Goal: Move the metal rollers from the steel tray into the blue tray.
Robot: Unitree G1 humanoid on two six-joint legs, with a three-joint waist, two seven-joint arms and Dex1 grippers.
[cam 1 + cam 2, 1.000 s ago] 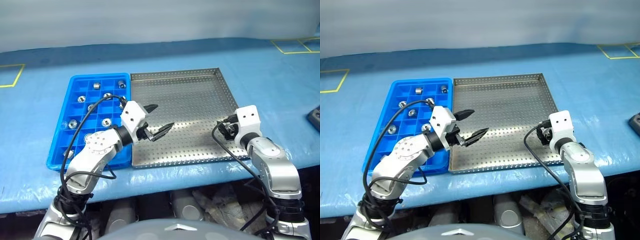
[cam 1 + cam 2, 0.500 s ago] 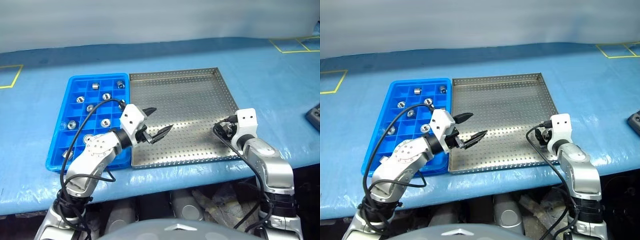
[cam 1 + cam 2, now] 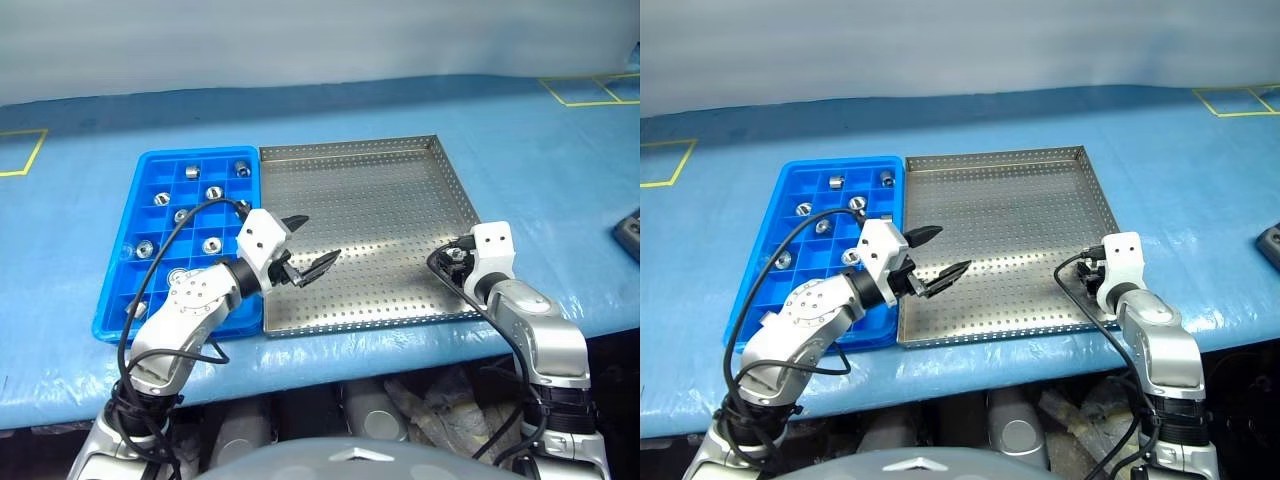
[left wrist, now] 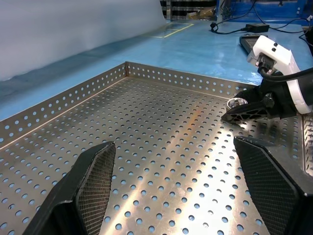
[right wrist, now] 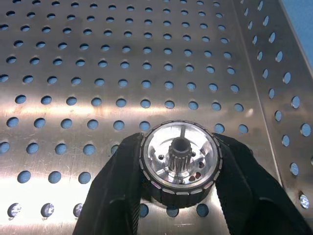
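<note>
- Blue sheeting covers the long table point(image 3: 560, 150), with yellow tape squares marked at its far corners and a pale wall behind.
- One roller point(image 5: 180, 163) sits near the front right corner of the steel tray point(image 3: 370, 190), close to its right rim; the right wrist view shows it face-on, a ribbed ring around a small toothed hub.
- The right gripper point(image 5: 178, 196) has its two black fingers pressed against opposite sides of that roller, so I judge it gripped but not yet lifted, since the perforated floor lies right beneath it.
- No other loose roller is visible on the steel tray's floor; this looks like the last one to move.
- The blue tray point(image 3: 110, 320) lies touching the steel tray's left edge, and several metal rollers point(image 3: 213, 192) already rest in separate compartments, mostly in its far and middle rows.
- By my reading the task is close to finished: lift, carry across, drop in a free cell.
- The right arm reaches forward from the tray's front right, wrist tipped down toward the tray floor.
- The left gripper point(image 3: 305, 243) hangs over the front left part of the steel tray, pointing roughly level toward the right, jaws spread wide and holding nothing.
</note>
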